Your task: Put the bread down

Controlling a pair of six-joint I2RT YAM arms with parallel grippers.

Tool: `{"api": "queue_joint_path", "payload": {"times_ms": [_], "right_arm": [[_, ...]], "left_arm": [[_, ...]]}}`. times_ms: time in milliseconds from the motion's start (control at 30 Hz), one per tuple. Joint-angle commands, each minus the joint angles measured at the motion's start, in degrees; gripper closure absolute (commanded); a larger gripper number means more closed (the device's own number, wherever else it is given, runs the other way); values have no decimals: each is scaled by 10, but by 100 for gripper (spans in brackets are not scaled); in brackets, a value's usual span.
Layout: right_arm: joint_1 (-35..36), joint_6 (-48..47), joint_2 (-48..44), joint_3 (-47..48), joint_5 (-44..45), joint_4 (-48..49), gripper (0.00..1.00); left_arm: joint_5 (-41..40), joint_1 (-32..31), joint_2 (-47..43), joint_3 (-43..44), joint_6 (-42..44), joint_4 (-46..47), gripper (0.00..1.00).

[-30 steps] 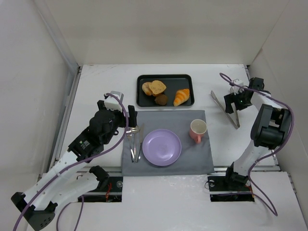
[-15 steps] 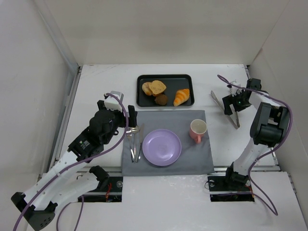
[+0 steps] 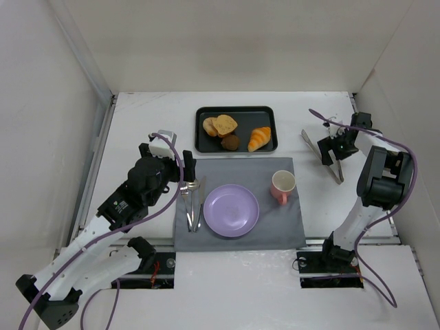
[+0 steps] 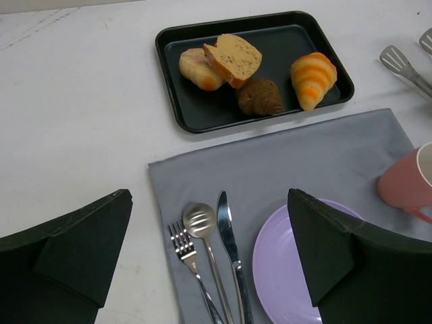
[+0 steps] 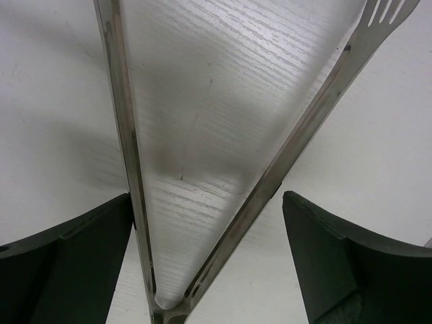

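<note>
Right now the bread, a flat seeded slice with a darker crust, lies in the left half of the black tray. It overlaps a pale bun at the tray's left end. A dark brown muffin sits just in front of the slice, and a striped orange croissant lies at the tray's right end. A grey placemat begins just in front of the tray and carries a purple plate, a pink cup, and a fork, spoon and knife side by side. The left gripper hovers over that cutlery, in front of the tray's left corner, fingers spread wide with nothing between them. Metal tongs lie on the white table to the right of the tray, apart from it. The right gripper sits over them with jaws splayed, straddling both tong arms. One arm runs just beside the left finger and the other stands clear of the right finger, so nothing is clamped.
</note>
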Motion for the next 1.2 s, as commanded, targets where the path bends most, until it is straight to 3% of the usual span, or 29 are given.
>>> {"api": "queue_joint_path", "payload": {"times_ms": [0,733,833,1000,1167], "right_arm": [[5,-14,4,3,7,-15,5],[5,1,20,19,7,-63,9],[5,13,20,19,12,-58,15],[5,25,20,14,18,-53,35],[5,31,15,14,10,-53,43]], "left_arm": [[5,1,-4,13,2,16,0],[-1,1,-9,13,2,16,0],[-1,1,-9,13,2,16,0],[-1,1,-9,13,2,16,0],[-1,1,-9,13,2,16,0]]}}
